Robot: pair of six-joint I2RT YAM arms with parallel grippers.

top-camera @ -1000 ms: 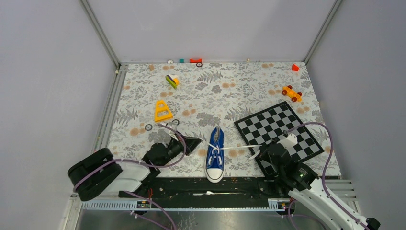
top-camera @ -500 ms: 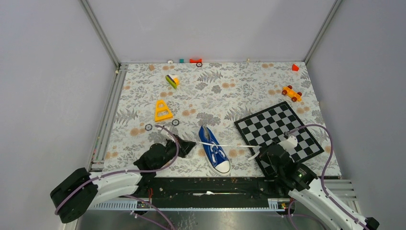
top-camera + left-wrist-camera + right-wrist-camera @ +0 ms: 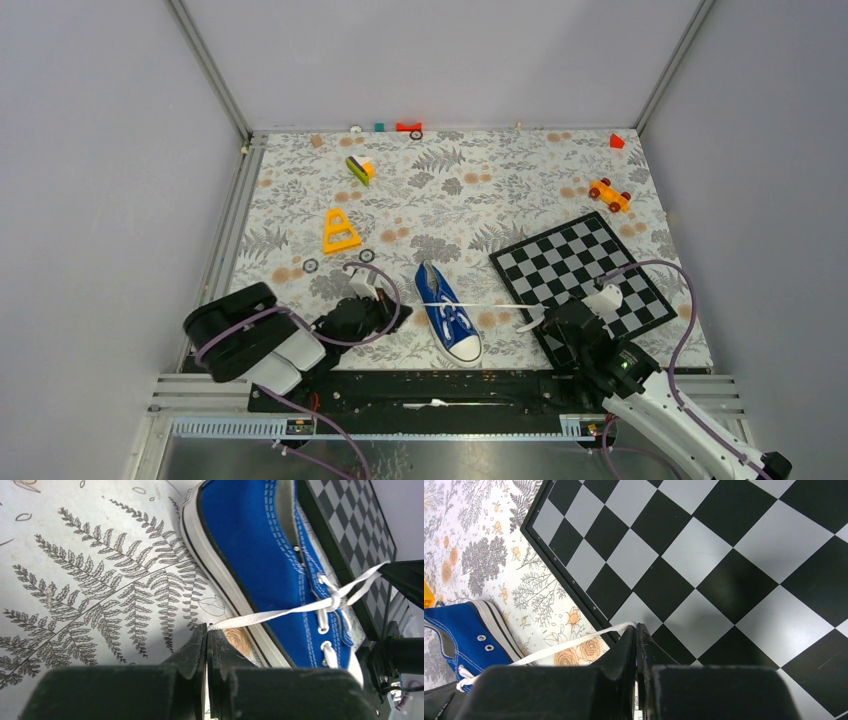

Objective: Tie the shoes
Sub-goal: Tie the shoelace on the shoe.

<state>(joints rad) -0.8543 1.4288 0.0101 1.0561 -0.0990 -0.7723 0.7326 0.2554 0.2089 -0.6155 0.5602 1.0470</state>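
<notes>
Since a second ago the sneaker (image 3: 450, 325) has swung round: its toe, then aimed straight at the near edge, now points near-right. It lies on the flowered worktop (image 3: 470, 180) close to the near edge, between the two arms and just left of the chessboard (image 3: 580, 265). The left claw (image 3: 206, 632) is pinched together on one white lace (image 3: 270, 616) beside the sole. The right claw (image 3: 637, 630), at the chessboard's near-left edge, is clamped on the other lace (image 3: 574, 644), stretched straight from the eyelets.

One sneaker (image 3: 447, 325), one chessboard (image 3: 585, 270), two tools (image 3: 206, 635) (image 3: 637, 630)
</notes>
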